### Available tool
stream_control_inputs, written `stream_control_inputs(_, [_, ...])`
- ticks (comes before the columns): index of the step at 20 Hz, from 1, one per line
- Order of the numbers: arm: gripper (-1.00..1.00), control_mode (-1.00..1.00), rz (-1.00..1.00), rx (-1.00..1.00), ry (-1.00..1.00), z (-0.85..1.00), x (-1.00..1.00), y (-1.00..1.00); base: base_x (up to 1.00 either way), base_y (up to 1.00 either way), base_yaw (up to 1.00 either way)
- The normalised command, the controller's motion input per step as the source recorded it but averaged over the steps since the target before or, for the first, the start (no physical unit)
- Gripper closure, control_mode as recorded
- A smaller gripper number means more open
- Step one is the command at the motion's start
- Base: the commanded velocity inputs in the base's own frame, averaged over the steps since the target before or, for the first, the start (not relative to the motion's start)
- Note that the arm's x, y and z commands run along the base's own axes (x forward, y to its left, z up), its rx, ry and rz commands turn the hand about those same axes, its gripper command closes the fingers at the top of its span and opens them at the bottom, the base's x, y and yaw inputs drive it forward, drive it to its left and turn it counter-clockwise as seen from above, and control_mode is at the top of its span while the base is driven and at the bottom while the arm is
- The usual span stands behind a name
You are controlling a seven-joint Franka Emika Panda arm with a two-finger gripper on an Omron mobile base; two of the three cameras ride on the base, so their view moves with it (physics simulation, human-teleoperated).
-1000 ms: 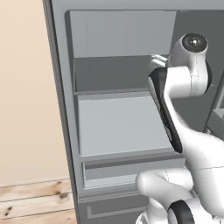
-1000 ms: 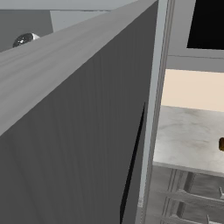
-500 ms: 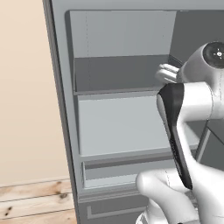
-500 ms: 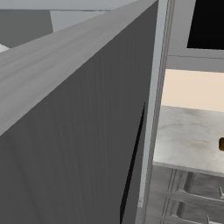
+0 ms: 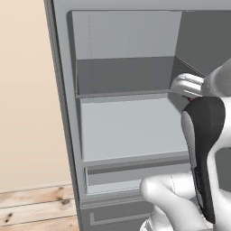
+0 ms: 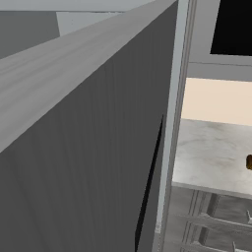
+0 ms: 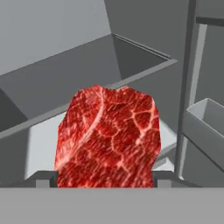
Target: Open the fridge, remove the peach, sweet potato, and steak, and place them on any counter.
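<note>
A: Steak (image 7: 107, 138) sits at the lower centre of the hand view, between the finger tips of the gripper (image 7: 106, 178). Held?

B: Looks so. The jaws stand fairly wide, 1 on each side of the red slab, closed against it as far as I can judge.

A: And the fridge (image 5: 126, 126)?

B: Open; its grey shelves span the middle of the left base view, with a red sliver by the hand at centre right.

A: So which step?

B: Carrying the steak out, I'd say. Next it should clear the door and reach the counter (image 6: 211, 155), right of centre in the right base view, where a brown lump, possibly the sweet potato (image 6: 249, 162), lies at the right edge.
</note>
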Motion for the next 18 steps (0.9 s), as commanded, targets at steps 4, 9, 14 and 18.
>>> stream_control_inputs(4, [1.0, -1.0, 0.05, 0.0, 0.07, 0.0, -0.41, 0.0, 0.0, 0.0, 0.0])
stream_control_inputs(9, [1.0, -1.0, 0.04, 0.0, 0.1, -0.02, -0.2, 0.0, 0.0, 0.0, 0.0])
stream_control_inputs(14, [1.0, 1.0, 0.0, 0.0, 0.0, 0.0, 0.0, 0.0, -0.82, 0.1, 0.03])
stream_control_inputs(18, [1.0, 1.0, 0.0, 0.0, 0.0, 0.0, 0.0, 0.0, -1.0, 0.17, 0.04])
